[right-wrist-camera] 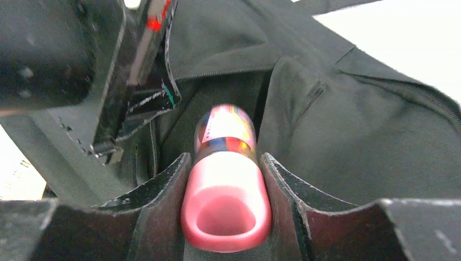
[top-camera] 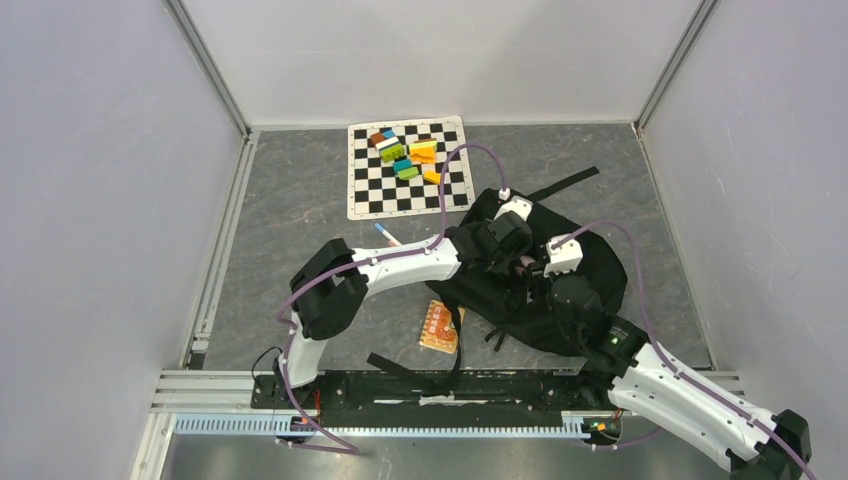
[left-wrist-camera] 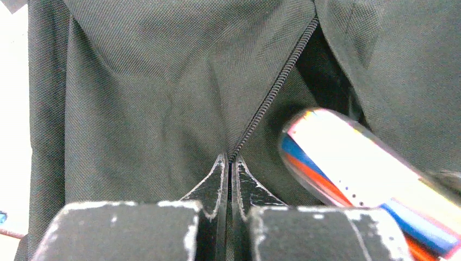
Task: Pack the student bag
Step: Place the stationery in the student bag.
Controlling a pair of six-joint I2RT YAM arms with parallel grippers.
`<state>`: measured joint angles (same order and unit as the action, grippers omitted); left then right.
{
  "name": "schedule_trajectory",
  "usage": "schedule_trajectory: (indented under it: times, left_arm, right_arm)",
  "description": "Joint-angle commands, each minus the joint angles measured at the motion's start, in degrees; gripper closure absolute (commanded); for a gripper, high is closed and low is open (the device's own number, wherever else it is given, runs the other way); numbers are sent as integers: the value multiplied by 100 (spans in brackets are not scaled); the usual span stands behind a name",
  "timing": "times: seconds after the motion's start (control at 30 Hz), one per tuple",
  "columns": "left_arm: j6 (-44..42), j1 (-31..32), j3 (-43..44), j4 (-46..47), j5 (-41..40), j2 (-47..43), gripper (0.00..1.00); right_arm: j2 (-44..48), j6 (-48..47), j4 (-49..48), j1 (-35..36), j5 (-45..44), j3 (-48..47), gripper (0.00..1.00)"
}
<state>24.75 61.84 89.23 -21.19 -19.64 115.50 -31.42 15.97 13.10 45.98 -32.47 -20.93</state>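
Holding pink-capped tube (right-wrist-camera: pixel 225 209), perhaps glue, label unreadable: right gripper (right-wrist-camera: pixel 225 159); left gripper (left-wrist-camera: pixel 229 161) closed at student bag (left-wrist-camera: pixel 136 98) zip.

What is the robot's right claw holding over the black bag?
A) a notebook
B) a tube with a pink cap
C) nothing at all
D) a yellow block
B: the right wrist view shows the right gripper with its fingers pressed on both sides of a pink-capped tube, above the bag.

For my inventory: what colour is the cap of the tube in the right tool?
The cap is pink, clearest in the right wrist view.
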Motion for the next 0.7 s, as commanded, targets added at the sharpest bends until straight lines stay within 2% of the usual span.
schedule_trajectory:
  times: [0.0, 0.2, 0.3, 0.4, 0.57, 0.67]
  left_arm:
    - [376, -14, -30, 365, 56, -527, 98]
    - [562, -21, -90, 474, 450, -745, 98]
    - [630, -23, -132, 568, 606, -824, 98]
    - [660, -31, -152, 625, 676, -854, 98]
    - [682, -64, -197, 566, 706, -843, 98]
    - [707, -69, -278, 590, 715, -895, 98]
  right_arm:
    - [150, -233, -1483, 8, 179, 636, 100]
    - [94, -594, -3148, 9, 115, 1626, 100]
    - [-109, -528, -3546, 8, 97, 1841, 100]
    - [-571, -311, -3511, 8, -57, 1814, 99]
    - [-1415, -58, -3209, 11, -218, 1428, 82]
    - [-1957, -82, -3310, 9, -366, 1159, 81]
